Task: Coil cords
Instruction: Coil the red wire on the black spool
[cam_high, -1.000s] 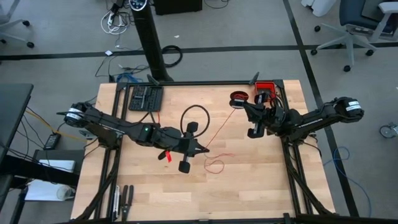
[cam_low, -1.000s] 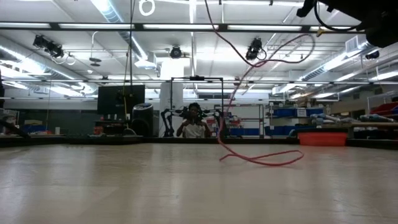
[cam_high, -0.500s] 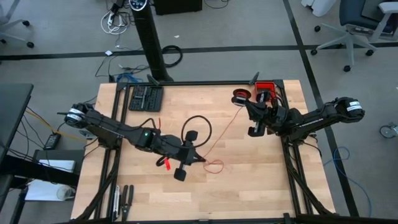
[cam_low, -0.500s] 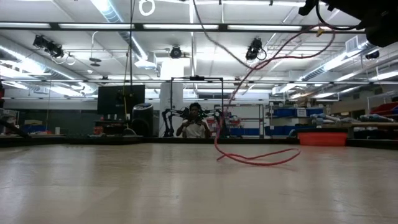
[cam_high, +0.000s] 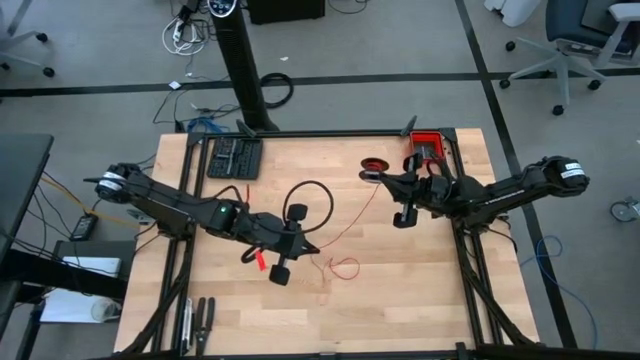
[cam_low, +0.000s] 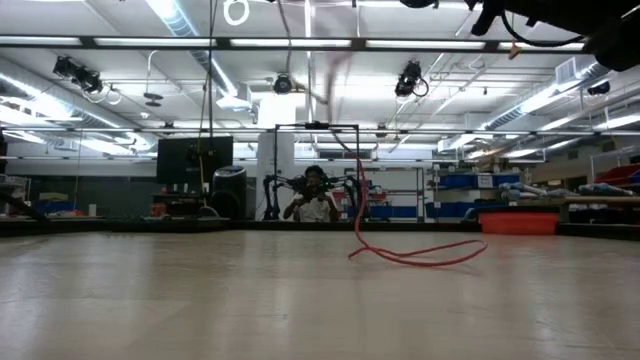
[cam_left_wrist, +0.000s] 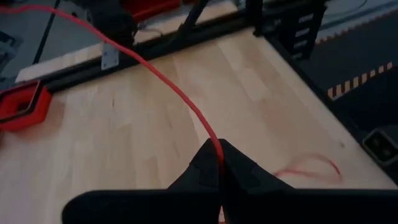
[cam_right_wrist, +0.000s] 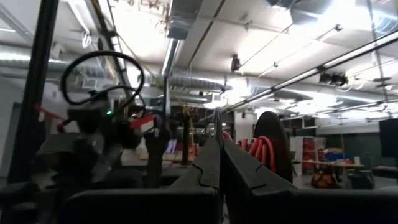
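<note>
The thin red cord (cam_high: 350, 215) runs slack through the air from my right gripper (cam_high: 368, 177) to my left gripper (cam_high: 314, 249). Past the left gripper it ends in a small loop (cam_high: 345, 268) lying on the wooden table; the loop also shows in the low view (cam_low: 415, 255). Both grippers are shut. A small red wound coil on a dark disc (cam_high: 375, 164) sits just beyond my right gripper's fingers and shows in the right wrist view (cam_right_wrist: 270, 146). Whether it rests on the table, I cannot tell. My left gripper pinches the cord partway along its length (cam_left_wrist: 216, 146) between its two fingertips, coming slanted downward from the table's left, above the table. One span rises away toward the right arm; the other drops to the loop on the table. My right gripper is shut on the cord's far part (cam_high: 373, 186), its fingers pointing toward the table's left; the place of contact is too small to show.
A red rectangular bin (cam_high: 428, 143) stands at the far right edge. A black flat device (cam_high: 233, 157) lies at the far left. A black cable loop (cam_high: 312, 198) arches over my left wrist. Tools (cam_high: 198, 320) lie at the near left. A person shows behind the table (cam_low: 315, 200).
My left gripper has gone toward the table's near edge and a little left, still shut on the cord. My right gripper has gone toward the table's left. The span of cord between them has swung and slackened; the loop on the table has stayed about where it was.
</note>
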